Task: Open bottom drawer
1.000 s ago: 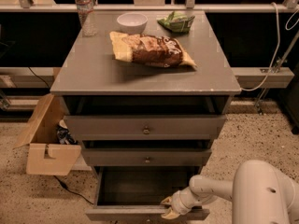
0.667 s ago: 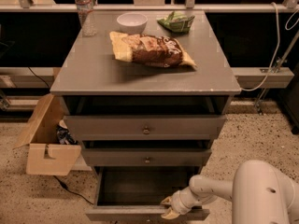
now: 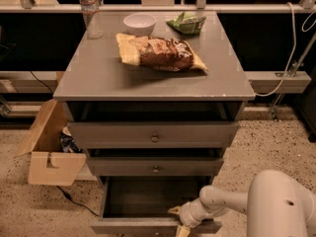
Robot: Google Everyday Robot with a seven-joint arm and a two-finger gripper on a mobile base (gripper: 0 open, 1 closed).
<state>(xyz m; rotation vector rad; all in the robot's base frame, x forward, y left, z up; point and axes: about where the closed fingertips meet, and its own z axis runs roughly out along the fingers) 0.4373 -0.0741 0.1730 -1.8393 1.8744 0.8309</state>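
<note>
A: Where's the claw (image 3: 178,220)?
B: Low in the view, at the front edge of the bottom drawer (image 3: 123,227), a bit right of its middle. The white arm (image 3: 224,201) runs off to the claw's right.
A: Drawer state?
B: Pulled out. Its dark inside shows just behind & left of the claw. The front panel runs to both sides of the claw, touching or nearly so; can't tell which.
A: Claw open or closed?
B: Open.
A: Rest?
B: Mid drawer (image 3: 156,167) & top drawer (image 3: 154,134) sit above the claw, set further back. Desk (image 3: 98,78) top is well above w/ chip bag (image 3: 160,53), bowl (image 3: 139,23), bottle (image 3: 90,11). Cardboard box (image 3: 49,152) on the floor, far left of the claw.
</note>
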